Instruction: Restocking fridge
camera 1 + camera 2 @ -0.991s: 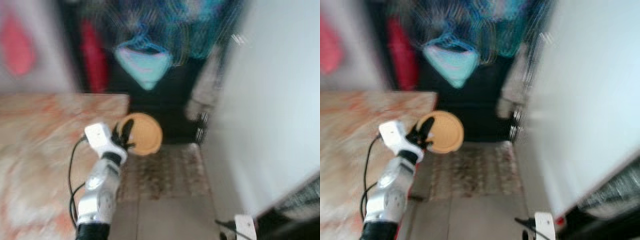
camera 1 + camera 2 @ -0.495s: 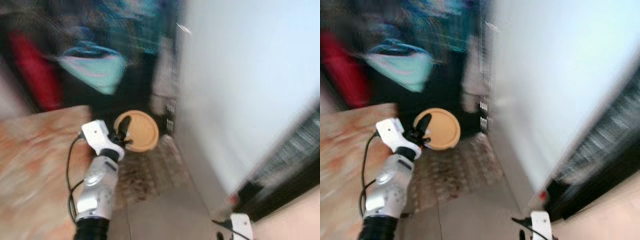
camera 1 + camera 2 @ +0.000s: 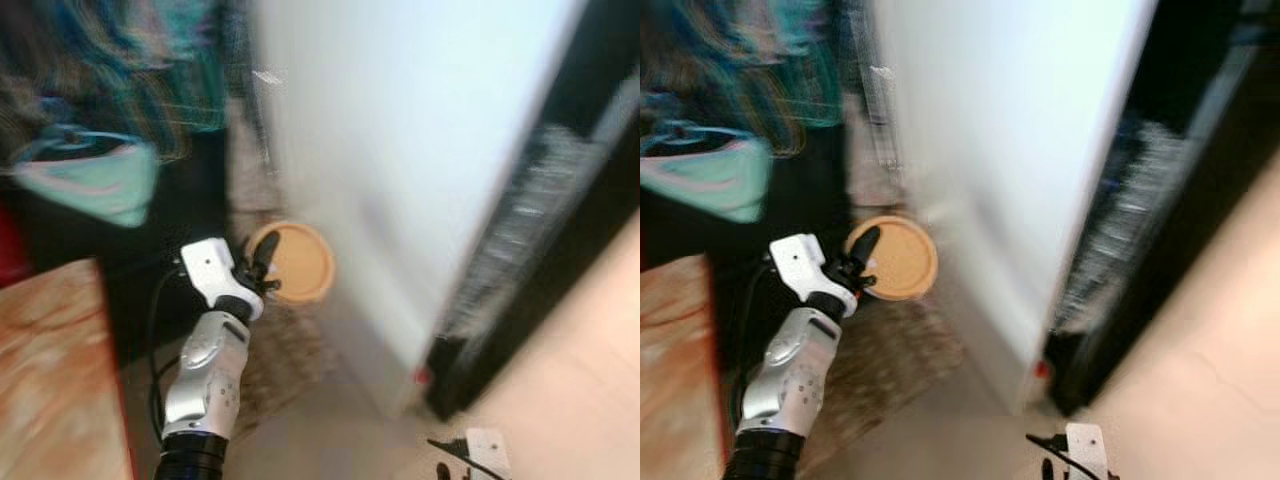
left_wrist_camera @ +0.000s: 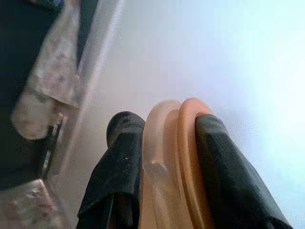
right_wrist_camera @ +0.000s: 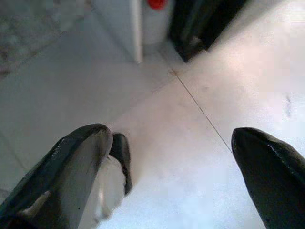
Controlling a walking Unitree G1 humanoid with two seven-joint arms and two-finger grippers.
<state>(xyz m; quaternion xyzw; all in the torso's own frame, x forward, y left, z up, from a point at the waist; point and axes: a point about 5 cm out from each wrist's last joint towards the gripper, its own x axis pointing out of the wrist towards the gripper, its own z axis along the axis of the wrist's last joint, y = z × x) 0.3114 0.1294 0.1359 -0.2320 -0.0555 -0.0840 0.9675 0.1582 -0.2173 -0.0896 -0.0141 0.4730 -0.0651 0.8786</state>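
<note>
My left gripper is raised in front of me, shut on a round container with an orange lid. In the left wrist view its black fingers clamp the translucent container and orange lid edge-on, facing a white fridge door. That door stands just right of the container. My right gripper hangs low over the pale floor, open with nothing between its fingers; its white wrist shows at the bottom edge.
A dark opening with blurred plastic wrap lies right of the white door. A patterned rug covers the floor below the container. A marbled orange counter is at the left. Teal patterned cloth hangs at the upper left. The views are motion-blurred.
The camera has swung to the right: the counter slid off left, while the white door and dark opening shifted toward the middle of the view. My left gripper still holds the container.
</note>
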